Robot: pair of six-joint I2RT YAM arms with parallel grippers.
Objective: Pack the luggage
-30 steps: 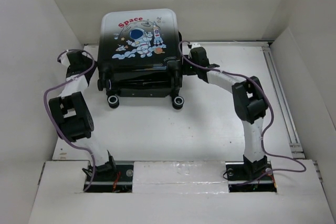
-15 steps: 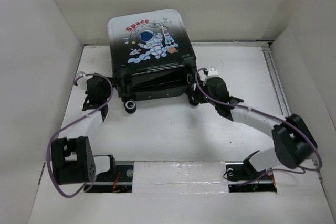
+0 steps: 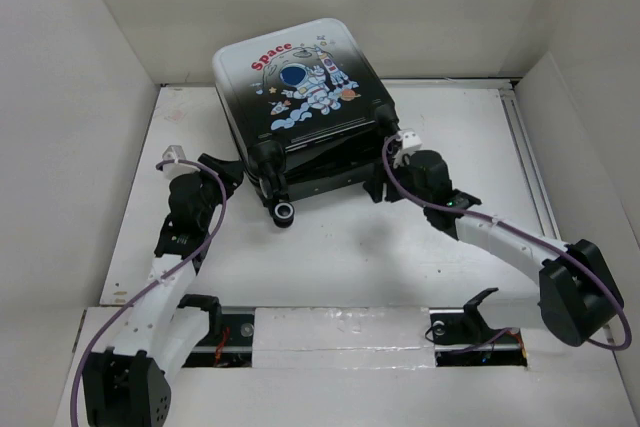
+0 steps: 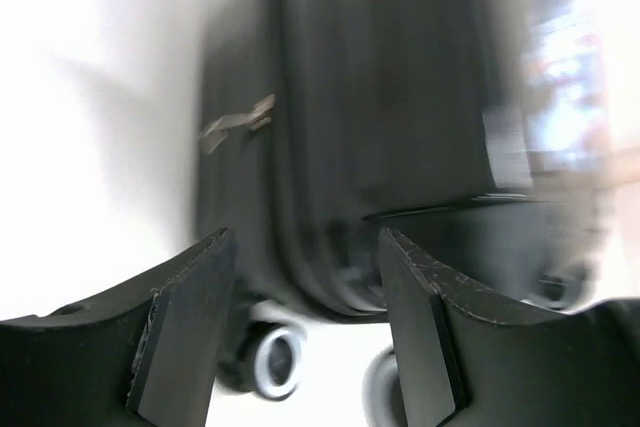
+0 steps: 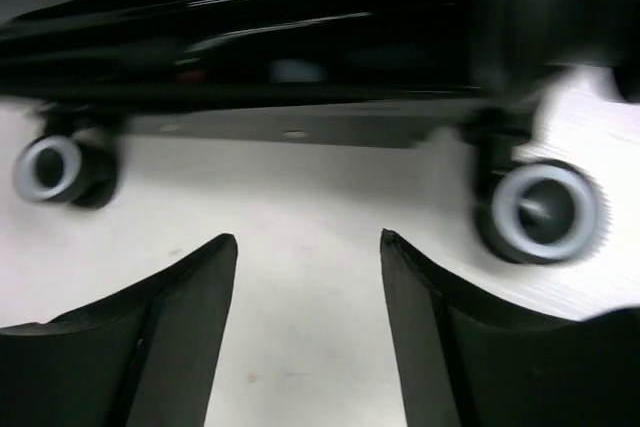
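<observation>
The luggage lies at the back of the table with its astronaut side up, turned askew, a dark gap showing along its near edge. My left gripper sits just off its near-left corner, open, with nothing between the fingers. In the left wrist view the dark shell and a wheel fill the space beyond the left gripper. My right gripper is low by the near-right corner, open and empty. The right wrist view shows bare table between the right gripper fingers and a wheel ahead.
White walls close in the table on the left, back and right. A rail runs along the right side. The arm bases sit on a raised ledge at the near edge.
The luggage has turned counter-clockwise and shifted right. Both arms have drawn back toward the near edge and risen higher. The right gripper has opened wider.
</observation>
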